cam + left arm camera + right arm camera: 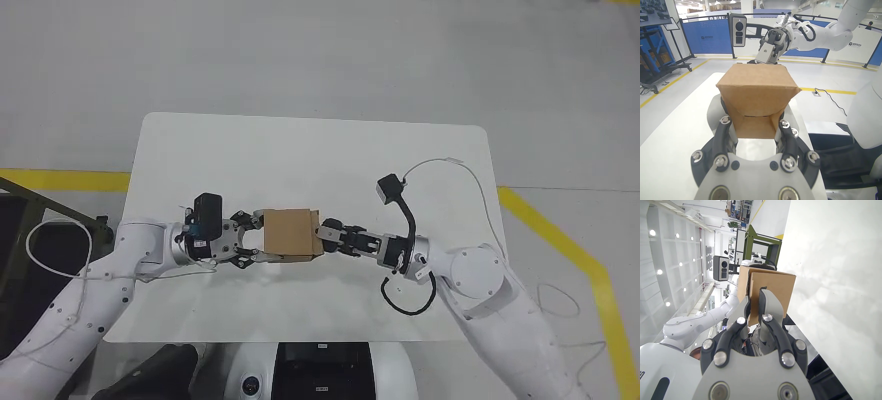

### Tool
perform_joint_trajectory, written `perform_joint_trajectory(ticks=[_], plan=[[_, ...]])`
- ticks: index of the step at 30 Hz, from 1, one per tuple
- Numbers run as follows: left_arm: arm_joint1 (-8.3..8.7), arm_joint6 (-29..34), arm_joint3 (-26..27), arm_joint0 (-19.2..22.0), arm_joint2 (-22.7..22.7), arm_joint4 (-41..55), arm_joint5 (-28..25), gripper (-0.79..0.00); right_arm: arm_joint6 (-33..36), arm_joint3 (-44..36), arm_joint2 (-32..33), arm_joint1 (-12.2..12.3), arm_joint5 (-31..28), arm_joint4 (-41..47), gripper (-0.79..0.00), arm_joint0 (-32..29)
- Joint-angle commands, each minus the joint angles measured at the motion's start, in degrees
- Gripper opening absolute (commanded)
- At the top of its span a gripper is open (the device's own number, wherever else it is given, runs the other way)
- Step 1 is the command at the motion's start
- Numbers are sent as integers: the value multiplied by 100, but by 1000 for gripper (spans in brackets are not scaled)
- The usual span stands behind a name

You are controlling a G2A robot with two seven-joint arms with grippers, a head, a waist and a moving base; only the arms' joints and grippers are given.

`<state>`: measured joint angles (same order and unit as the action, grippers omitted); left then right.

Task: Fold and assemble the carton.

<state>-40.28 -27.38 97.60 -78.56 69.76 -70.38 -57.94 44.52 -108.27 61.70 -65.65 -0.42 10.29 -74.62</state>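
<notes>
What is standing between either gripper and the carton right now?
Nothing visible. The left gripper has its jaws against either side of one end of the carton, and the right gripper presses its fingertips against a panel at the opposite end.

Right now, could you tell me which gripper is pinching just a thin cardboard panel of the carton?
Neither: the right gripper's fingertips press against one panel, whereas the left gripper straddles the whole end of the carton.

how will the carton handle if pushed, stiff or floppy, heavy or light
Probably light for its size: the carton is thin cardboard, judging by its exposed edge. Likely only semi-stiff: the end at the left gripper has flaps folded in with a gap, so it may skew under a push. The right gripper pushes against one panel, which could bend.
</notes>
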Motion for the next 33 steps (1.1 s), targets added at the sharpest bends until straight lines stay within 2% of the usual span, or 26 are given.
perform_joint_trajectory(ticks=[1, 12, 25, 28, 33], plan=[[-8, -16, 3, -18, 19, -22, -6, -493, -24, 28, 3, -2, 3, 26, -736, 9], [-44, -49, 34, -85, 86, -65, -6, -493, -125, 29, 2, -3, -3, 92, -745, -29], [-76, -4, 39, -99, 111, -57, -6, -493, -181, -36, -283, -43, -5, 11, -708, 28], [-82, 7, 34, -105, 118, -48, -6, -493, -199, -49, -309, -47, -1, -4, -665, 35], [-90, 29, 37, -109, 126, -36, -6, -493, -247, -61, -264, -41, -31, -8, -529, 4]])
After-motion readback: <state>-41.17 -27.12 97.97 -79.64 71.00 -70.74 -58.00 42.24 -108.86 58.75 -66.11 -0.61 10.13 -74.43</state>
